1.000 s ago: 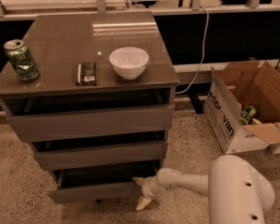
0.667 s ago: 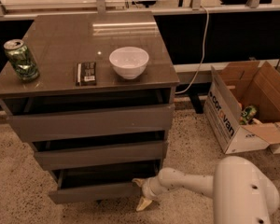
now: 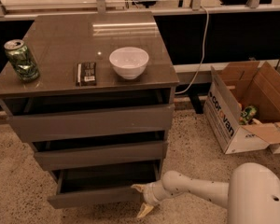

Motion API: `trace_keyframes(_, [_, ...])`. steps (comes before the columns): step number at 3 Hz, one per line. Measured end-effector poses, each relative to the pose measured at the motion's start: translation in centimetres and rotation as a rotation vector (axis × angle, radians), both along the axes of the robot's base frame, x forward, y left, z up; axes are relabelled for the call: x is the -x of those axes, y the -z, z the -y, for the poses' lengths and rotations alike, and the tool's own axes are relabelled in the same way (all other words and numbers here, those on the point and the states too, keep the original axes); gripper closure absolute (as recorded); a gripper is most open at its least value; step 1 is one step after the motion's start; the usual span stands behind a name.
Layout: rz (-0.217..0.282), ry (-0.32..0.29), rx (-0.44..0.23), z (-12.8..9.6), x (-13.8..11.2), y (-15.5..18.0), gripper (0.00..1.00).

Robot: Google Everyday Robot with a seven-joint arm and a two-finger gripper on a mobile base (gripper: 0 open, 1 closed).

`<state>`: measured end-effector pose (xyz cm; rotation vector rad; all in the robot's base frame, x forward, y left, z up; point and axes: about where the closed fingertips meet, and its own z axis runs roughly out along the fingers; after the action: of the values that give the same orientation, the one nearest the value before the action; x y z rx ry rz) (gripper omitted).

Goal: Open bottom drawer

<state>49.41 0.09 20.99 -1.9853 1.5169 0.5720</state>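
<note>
The bottom drawer (image 3: pixel 95 198) is the lowest of three in the grey-brown cabinet (image 3: pixel 91 120). It stands pulled partly out, and its dark inside shows behind the flat front. My gripper (image 3: pixel 141 199) is at the right end of that drawer front, low near the floor. Its two pale fingers (image 3: pixel 138 188) are spread apart, one at the front's top corner and one below it. The white arm (image 3: pixel 200 192) reaches in from the lower right. The middle drawer (image 3: pixel 100 154) and the top drawer (image 3: pixel 91 121) also stand slightly out.
On the cabinet top are a green can (image 3: pixel 21 59), a dark flat packet (image 3: pixel 86 73) and a white bowl (image 3: pixel 129 62). An open cardboard box (image 3: pixel 245 108) stands on the speckled floor to the right. A cable (image 3: pixel 200 55) hangs down behind.
The bottom drawer has come out a little further. My gripper stays at its right end, and the arm's white body has shifted slightly right and down.
</note>
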Motion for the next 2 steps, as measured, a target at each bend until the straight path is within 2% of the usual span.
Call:
trace_keyframes(1, [0.005, -0.009, -0.041, 0.4, 1.2, -1.8, 0.24])
trace_keyframes(2, [0.034, -0.002, -0.067, 0.8, 1.0, -3.4, 0.23])
